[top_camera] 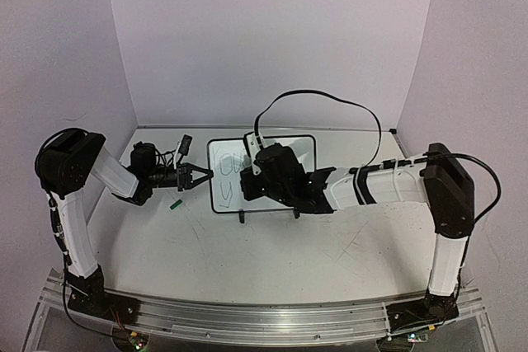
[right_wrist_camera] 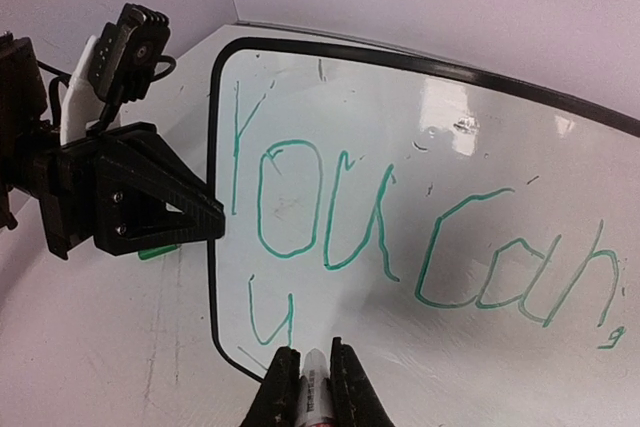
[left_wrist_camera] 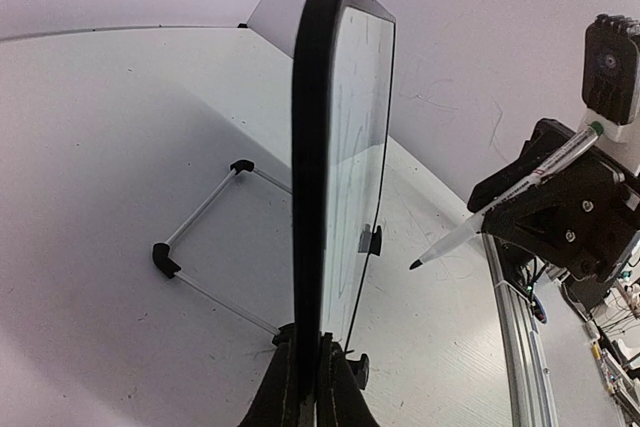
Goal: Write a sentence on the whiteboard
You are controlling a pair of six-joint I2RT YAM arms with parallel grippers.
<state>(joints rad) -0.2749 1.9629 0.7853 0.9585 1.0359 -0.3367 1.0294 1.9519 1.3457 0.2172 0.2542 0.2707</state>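
Green marker (left_wrist_camera: 505, 197) sits clamped in the right pincer (right_wrist_camera: 314, 355), tip by the lone "y" to extend the sentence (right_wrist_camera: 420, 247) (second line barely begun); left pincer (left_wrist_camera: 310, 355) grips the whiteboard (right_wrist_camera: 420, 147) edge, steadying it upright mid-table (top_camera: 247, 253), toward the far edge

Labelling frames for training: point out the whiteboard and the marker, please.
whiteboard (right_wrist_camera: 380, 97), right wrist view, bare white surface above the writing.
marker (left_wrist_camera: 505, 198), left wrist view, middle of its barrel.

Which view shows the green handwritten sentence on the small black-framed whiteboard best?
Right wrist view: the green handwritten sentence faces it, large, readable. Top external shows tiny strokes; left wrist sees the black-framed whiteboard edge-on, strokes faint.
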